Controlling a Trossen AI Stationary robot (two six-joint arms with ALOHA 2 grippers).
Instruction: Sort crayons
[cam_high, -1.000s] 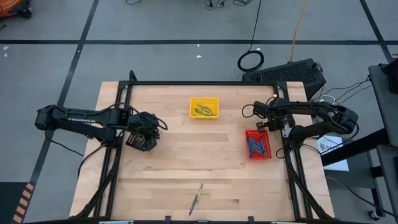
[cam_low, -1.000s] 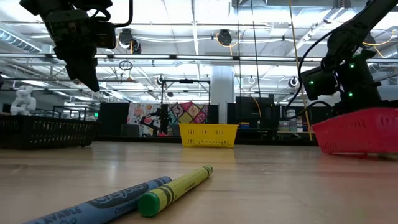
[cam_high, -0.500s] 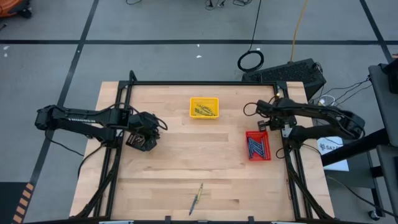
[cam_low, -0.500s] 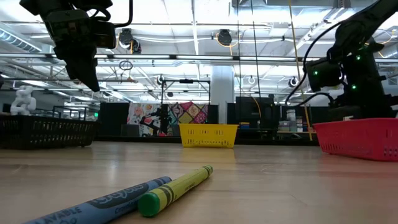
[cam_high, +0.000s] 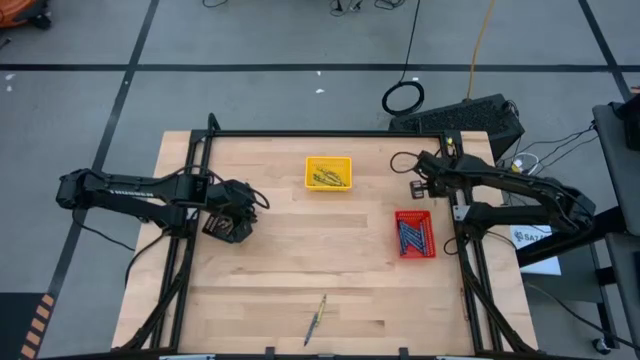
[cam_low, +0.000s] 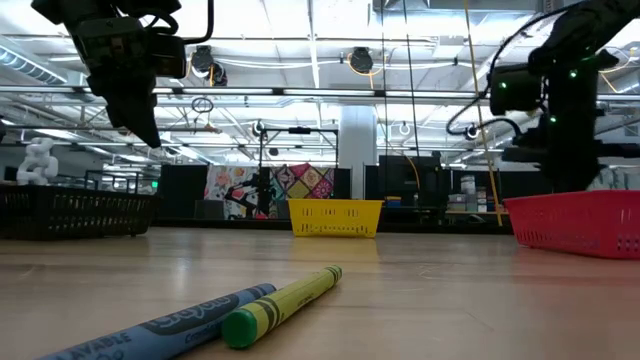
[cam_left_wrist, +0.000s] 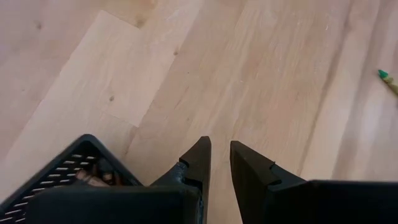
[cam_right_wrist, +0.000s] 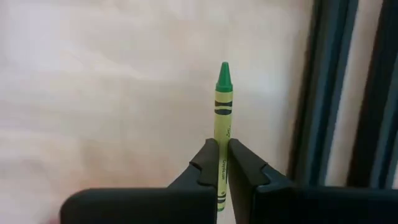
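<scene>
- High view: the wooden bench (cam_high: 300, 270) carries three small trays. A yellow tray (cam_high: 328, 172) sits at the far middle, a red tray (cam_high: 414, 232) near the right edge, and a black tray (cam_high: 226, 225) near the left edge.
- The left hand (cam_high: 243, 203) hangs at the left side of the bench, just beside the black tray. In the left wrist view its fingers (cam_left_wrist: 198, 163) stand slightly apart with bare wood showing in the gap and nothing between them; a corner of the black tray (cam_left_wrist: 68, 171) lies next to them, with brownish sticks dimly visible inside.
- The right hand (cam_high: 415, 188) is at the far right of the bench, between the yellow tray and the red tray, on the far side of the red one.
- Right wrist view: the right hand (cam_right_wrist: 222, 163) is clamped on a held crayon (cam_right_wrist: 222, 118), yellow-green in wrapper with a green tip, which points straight out from the fingertips (cam_right_wrist: 205, 163) above the pale bench.
- Two loose crayons (cam_high: 317, 319) lie side by side at the near middle of the bench, well apart from both hands.
- Low view: these are a blue crayon (cam_low: 170, 325) and a green-tipped yellow crayon (cam_low: 283, 305), touching along their length.
- Sorted crayons lie in the yellow tray and in the red tray; blue ones show in the red tray.
</scene>
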